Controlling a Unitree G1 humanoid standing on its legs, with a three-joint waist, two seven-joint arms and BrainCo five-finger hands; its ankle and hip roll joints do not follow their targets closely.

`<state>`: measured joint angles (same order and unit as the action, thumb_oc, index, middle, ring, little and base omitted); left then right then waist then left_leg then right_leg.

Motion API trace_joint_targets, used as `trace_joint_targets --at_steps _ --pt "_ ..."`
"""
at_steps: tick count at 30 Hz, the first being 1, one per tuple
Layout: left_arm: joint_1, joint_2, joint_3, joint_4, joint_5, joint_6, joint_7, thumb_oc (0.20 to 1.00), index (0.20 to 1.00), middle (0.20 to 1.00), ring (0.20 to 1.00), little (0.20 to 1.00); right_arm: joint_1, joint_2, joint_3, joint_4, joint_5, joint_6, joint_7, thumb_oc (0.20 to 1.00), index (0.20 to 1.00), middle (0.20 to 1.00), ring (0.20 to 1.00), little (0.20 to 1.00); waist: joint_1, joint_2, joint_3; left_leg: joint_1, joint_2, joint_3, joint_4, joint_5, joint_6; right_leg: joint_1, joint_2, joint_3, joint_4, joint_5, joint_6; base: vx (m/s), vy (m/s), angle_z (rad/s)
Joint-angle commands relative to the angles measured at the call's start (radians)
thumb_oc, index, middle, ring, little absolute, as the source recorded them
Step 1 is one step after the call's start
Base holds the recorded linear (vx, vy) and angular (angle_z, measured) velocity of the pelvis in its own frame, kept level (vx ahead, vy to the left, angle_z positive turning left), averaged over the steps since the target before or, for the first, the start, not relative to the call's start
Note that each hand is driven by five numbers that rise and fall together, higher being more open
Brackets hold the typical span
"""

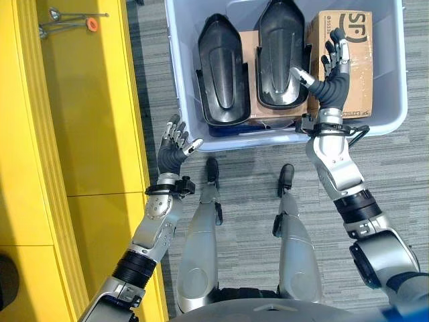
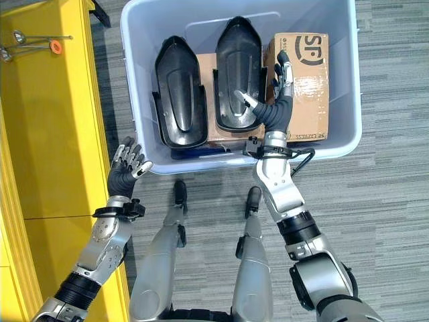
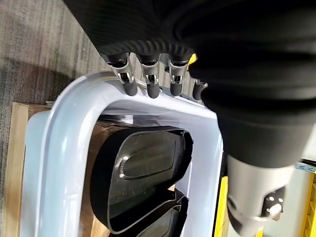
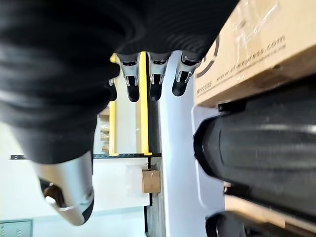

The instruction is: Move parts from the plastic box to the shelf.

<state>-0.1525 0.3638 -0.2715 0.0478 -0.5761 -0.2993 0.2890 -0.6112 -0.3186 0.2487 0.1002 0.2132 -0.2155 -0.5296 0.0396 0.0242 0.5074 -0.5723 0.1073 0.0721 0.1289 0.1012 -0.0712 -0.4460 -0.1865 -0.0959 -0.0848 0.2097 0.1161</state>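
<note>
You have the right hand (image 1: pixel 333 70) inside the pale blue-grey plastic box (image 1: pixel 392 114), fingers relaxed and gripping nothing, thumb close to the right-hand one of two glossy black moulded shell parts (image 1: pixel 282 57); both shells lie on brown cardboard in the box, the other black shell part (image 1: pixel 223 70) just beside the first; nothing has reached the yellow shelf (image 1: pixel 94 114) to your left; the left hand (image 1: pixel 175 143) hovers released outside the box's near left corner; judge the risks so: the smooth, curved shell may slip from a shallow pinch, and because the two shells lie close, lifting one could drag its neighbour; the printed brown cardboard carton (image 1: pixel 348 64) beside the hand crowds your approach; the box wall stands between part and shelf; small metal tools with an orange tag (image 1: pixel 70 21) already occupy the shelf's far end.
</note>
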Motion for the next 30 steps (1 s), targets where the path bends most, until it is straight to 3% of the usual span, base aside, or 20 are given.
trace_joint_targets --at_steps 1,18,30 --pt "0.051 0.038 0.02 -0.128 0.036 -0.048 0.009 1.0 1.0 1.0 1.0 1.0 -0.013 0.005 -0.024 -0.05 -0.052 -0.062 0.015 1.0 1.0 1.0 1.0 1.0 0.008 0.001 -0.033 -0.011 -0.007 0.005 0.03 -0.044 0.001 0.002 -0.048 -0.004 0.17 -0.143 0.028 0.0 0.0 0.0" --pt "0.056 0.04 0.021 -0.13 0.032 -0.057 0.019 1.0 1.0 1.0 1.0 1.0 -0.065 0.011 -0.02 0.121 -0.017 -0.034 -0.016 1.0 1.0 1.0 1.0 1.0 0.025 0.001 -0.02 -0.038 -0.011 -0.012 0.038 -0.042 0.005 -0.014 -0.046 -0.013 0.173 -0.141 0.027 0.0 0.0 0.0" --pt "0.058 0.054 0.004 -0.134 0.031 -0.068 0.03 1.0 1.0 1.0 1.0 1.0 -0.145 0.002 -0.031 0.342 0.016 -0.015 -0.069 1.0 1.0 1.0 1.0 1.0 0.043 0.003 0.001 -0.056 -0.016 -0.022 0.035 -0.04 0.015 -0.042 -0.044 -0.008 0.189 -0.141 0.027 0.0 0.0 0.01"
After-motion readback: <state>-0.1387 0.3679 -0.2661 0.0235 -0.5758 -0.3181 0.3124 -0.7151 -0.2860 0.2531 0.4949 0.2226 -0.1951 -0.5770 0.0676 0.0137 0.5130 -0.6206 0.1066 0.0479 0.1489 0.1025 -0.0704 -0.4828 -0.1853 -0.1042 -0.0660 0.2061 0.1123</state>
